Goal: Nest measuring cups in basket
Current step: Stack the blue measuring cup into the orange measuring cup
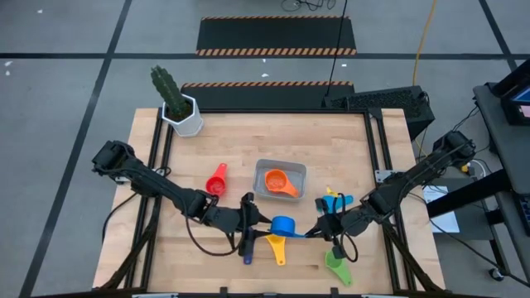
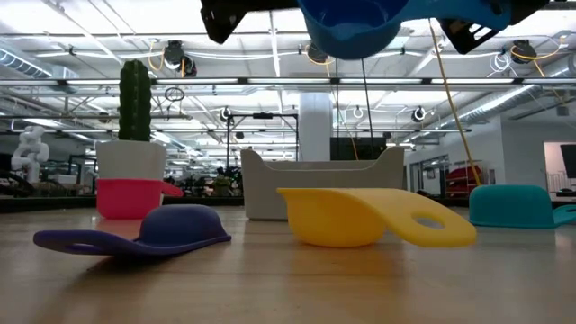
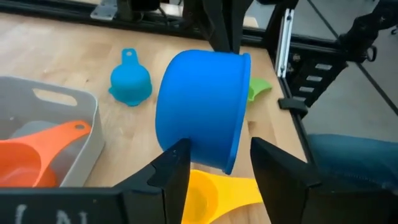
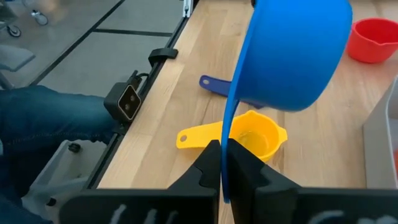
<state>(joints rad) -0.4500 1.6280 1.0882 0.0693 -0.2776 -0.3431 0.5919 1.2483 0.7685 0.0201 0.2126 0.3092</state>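
While the right hand (image 4: 222, 163) pinches the flat handle of the blue cup (image 1: 283, 224) and holds it in the air above the yellow cup (image 1: 276, 245), the left hand (image 3: 217, 163) has its fingers spread just short of the blue bowl. The orange cup (image 1: 278, 181) lies in the basket (image 1: 263, 166). On the desk (image 1: 248, 132) lie the red cup (image 1: 216, 180), navy cup (image 2: 135, 236), light blue cup (image 1: 333, 201) and green cup (image 1: 337, 266).
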